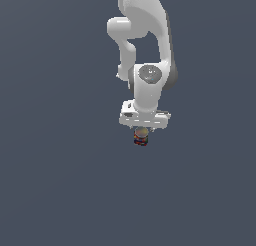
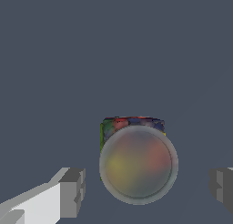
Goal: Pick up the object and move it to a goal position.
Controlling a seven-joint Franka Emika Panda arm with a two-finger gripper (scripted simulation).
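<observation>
The object (image 1: pixel 141 136) is a small tub of red, blue, yellow and green marbles. It sits on the grey floor just below the white hand in the exterior view. In the wrist view the object (image 2: pixel 136 161) shows its round pale-rimmed top, with coloured marbles along one side. My gripper (image 2: pixel 148 187) is open, with one grey fingertip (image 2: pixel 73 191) on each side of the object and clear gaps between the pads and it. In the exterior view the gripper (image 1: pixel 142 129) is mostly hidden under the hand.
The white arm (image 1: pixel 145 45) comes down from the top of the exterior view. A plain grey floor (image 1: pixel 50 180) lies all around.
</observation>
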